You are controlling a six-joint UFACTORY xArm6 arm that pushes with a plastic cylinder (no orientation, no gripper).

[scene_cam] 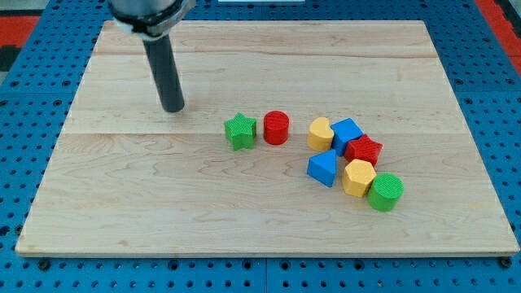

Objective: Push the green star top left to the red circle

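Note:
The green star lies near the board's middle, just left of the red circle, with a narrow gap between them. My tip rests on the wood to the upper left of the green star, about a star's width and a half away from it. The dark rod rises from the tip toward the view's top.
A cluster sits to the right of the red circle: a yellow heart, a blue cube, a red star, a blue triangle-like block, a yellow hexagon and a green cylinder. The wooden board lies on blue pegboard.

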